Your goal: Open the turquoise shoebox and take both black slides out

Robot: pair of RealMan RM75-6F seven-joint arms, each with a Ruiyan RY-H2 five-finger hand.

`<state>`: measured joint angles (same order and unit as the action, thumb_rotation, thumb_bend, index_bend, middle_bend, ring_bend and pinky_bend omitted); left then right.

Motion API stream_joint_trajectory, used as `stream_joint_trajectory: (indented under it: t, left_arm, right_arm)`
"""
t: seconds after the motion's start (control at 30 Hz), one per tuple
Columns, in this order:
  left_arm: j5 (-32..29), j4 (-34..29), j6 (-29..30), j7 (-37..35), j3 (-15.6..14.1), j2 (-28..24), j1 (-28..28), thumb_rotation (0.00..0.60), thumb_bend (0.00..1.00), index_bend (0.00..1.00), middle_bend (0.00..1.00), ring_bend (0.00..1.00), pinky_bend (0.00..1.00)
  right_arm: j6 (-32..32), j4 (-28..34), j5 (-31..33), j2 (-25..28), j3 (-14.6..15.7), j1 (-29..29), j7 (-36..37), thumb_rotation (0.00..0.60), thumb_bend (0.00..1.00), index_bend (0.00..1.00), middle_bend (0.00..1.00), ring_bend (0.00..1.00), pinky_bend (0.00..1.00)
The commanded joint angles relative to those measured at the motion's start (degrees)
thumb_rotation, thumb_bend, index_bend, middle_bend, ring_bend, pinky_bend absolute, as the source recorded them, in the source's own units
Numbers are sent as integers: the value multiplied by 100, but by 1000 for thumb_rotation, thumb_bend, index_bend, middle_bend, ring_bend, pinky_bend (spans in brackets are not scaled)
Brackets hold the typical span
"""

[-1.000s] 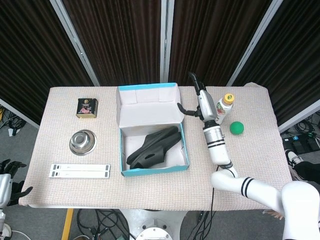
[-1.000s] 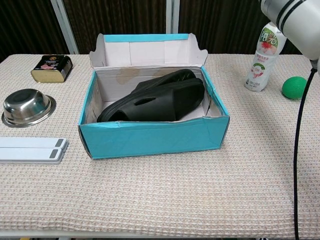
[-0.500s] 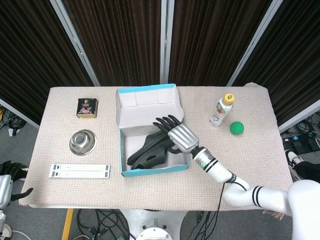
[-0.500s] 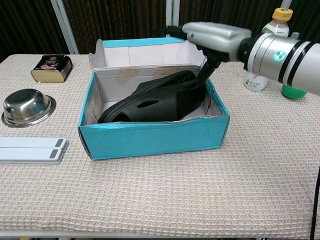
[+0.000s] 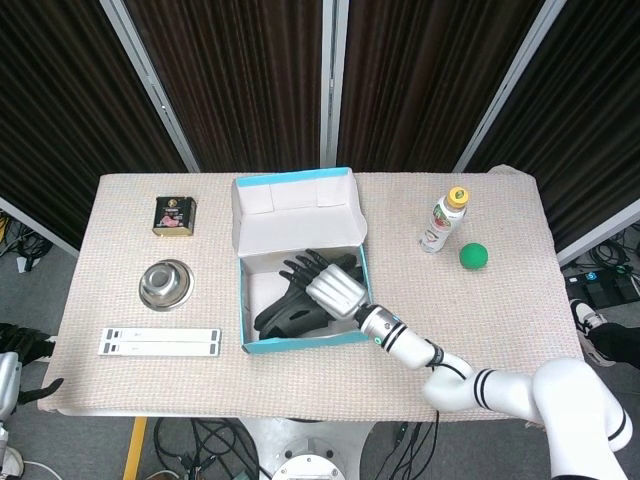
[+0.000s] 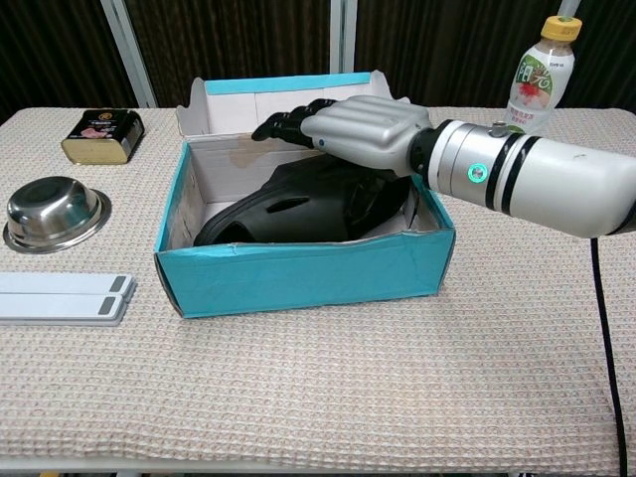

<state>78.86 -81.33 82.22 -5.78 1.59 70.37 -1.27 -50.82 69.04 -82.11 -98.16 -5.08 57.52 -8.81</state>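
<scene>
The turquoise shoebox (image 5: 360,332) (image 6: 298,273) stands open at the table's middle, its lid (image 5: 295,205) (image 6: 288,99) tipped back. Black slides (image 5: 280,315) (image 6: 288,204) lie inside it, stacked so I cannot separate the two. My right hand (image 5: 325,283) (image 6: 353,129) hovers palm down over the slides inside the box, fingers spread and pointing left, holding nothing. Whether it touches the slides cannot be told. My left hand (image 5: 12,365) shows only at the head view's bottom left edge, off the table.
A steel bowl (image 5: 165,283) (image 6: 55,211), a small tin (image 5: 174,215) (image 6: 102,135) and a white flat bar (image 5: 160,341) (image 6: 62,296) lie left of the box. A drink bottle (image 5: 442,220) (image 6: 537,75) and a green ball (image 5: 473,256) sit to the right.
My right hand has swung from upright beside the bottle down over the box, then moved lower and further left above the slides. The box and slides have not shifted.
</scene>
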Motion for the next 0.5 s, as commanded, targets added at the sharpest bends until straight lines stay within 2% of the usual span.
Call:
stream_joint_trajectory:
  t: [0.03,0.13,0.23,0.33,0.5]
  left_arm:
    - [-8,26,-11,-27,-5,10,-10,600,16,310,244,106,134]
    - [-24,59,-35,-64,-8,25,-16,600,16,310,245,106,134]
    - [-29,99,-65,-97,-9,45,-12,600,16,310,245,106,134]
    - [-34,130,-93,-122,-6,61,-4,600,16,310,245,106,134]
    - [-18,170,-126,-154,0,79,19,600,16,310,245,106,134]
  right_arm:
    - [-89,-343,-256,-306,-16,100,48,600,143,92,58,0,0]
    - [-267,-593,-472,-474,9,108,276,600,312,308,181,0,0]
    - [-535,-868,-722,-622,46,98,552,600,425,513,312,1,0]
    - [-898,-1140,-923,-753,35,56,819,600,495,631,417,50,0]
    - [-1400,-1427,-1063,-880,-93,-12,1140,600,536,710,501,130,0]
